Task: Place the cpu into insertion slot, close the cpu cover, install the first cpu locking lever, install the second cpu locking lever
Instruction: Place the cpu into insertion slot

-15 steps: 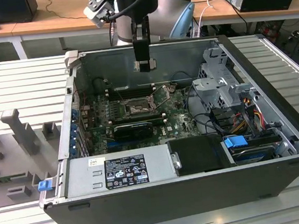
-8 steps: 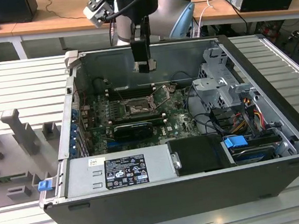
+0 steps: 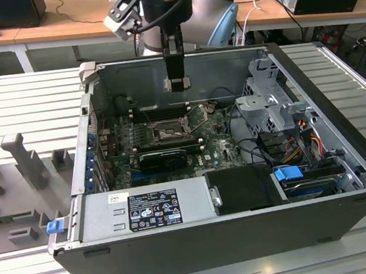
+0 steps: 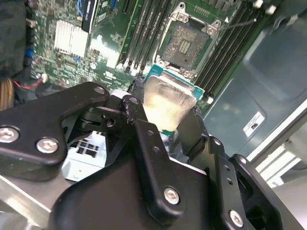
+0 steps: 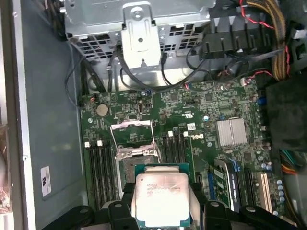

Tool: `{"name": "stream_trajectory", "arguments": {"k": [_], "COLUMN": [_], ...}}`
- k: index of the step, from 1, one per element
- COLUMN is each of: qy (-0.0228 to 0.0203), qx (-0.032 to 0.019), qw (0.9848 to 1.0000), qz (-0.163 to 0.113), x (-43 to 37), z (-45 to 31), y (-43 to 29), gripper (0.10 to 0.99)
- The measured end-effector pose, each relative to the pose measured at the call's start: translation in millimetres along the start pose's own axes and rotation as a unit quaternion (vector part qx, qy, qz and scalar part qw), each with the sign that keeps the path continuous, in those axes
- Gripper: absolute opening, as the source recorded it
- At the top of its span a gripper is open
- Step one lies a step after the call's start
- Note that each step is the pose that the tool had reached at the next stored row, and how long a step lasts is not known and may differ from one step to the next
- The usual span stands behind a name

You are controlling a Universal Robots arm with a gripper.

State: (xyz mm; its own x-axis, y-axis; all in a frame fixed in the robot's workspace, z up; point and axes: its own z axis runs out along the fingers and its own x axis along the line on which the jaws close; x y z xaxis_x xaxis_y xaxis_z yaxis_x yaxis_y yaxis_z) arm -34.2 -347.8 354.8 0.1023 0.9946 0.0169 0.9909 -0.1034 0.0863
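My gripper (image 3: 177, 83) hangs inside the open computer case, above the green motherboard (image 3: 219, 151), shut on the cpu (image 3: 177, 83). In both wrist views the cpu (image 4: 168, 103) (image 5: 160, 196) is a silvery square on a green backing, clamped at two opposite edges between the black fingers (image 4: 130, 109) (image 5: 125, 203). The insertion slot (image 4: 189, 45) (image 5: 133, 165) lies bare below and slightly ahead of the chip, its dark contact field showing. The cpu cover (image 5: 132, 128) stands swung open at the slot's far side. A thin wire lever (image 4: 235, 25) is lifted beside the socket.
Black memory slots (image 5: 98, 165) flank the socket on both sides. A drive cage (image 3: 268, 104) with cables fills the exterior view's right of the case, and a power supply (image 3: 145, 211) sits at the front. The case walls (image 3: 162, 66) enclose the board.
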Motion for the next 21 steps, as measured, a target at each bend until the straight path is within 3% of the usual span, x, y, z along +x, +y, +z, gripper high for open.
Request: {"name": "stream_trajectory", "arguments": {"k": [9,16,21], "qy": [0.0012,0.0009,0.0010], "qx": [0.0021,0.0021,0.0021], "qw": [0.9999,0.9999,0.9998], "qz": [-0.013,-0.017,-0.019], "x": [-0.2,-0.1,-0.2], "z": [7.1,23.5,29.7], "y": [-1.2,-2.8,-3.3], "gripper": [0.529,0.529,0.529]}}
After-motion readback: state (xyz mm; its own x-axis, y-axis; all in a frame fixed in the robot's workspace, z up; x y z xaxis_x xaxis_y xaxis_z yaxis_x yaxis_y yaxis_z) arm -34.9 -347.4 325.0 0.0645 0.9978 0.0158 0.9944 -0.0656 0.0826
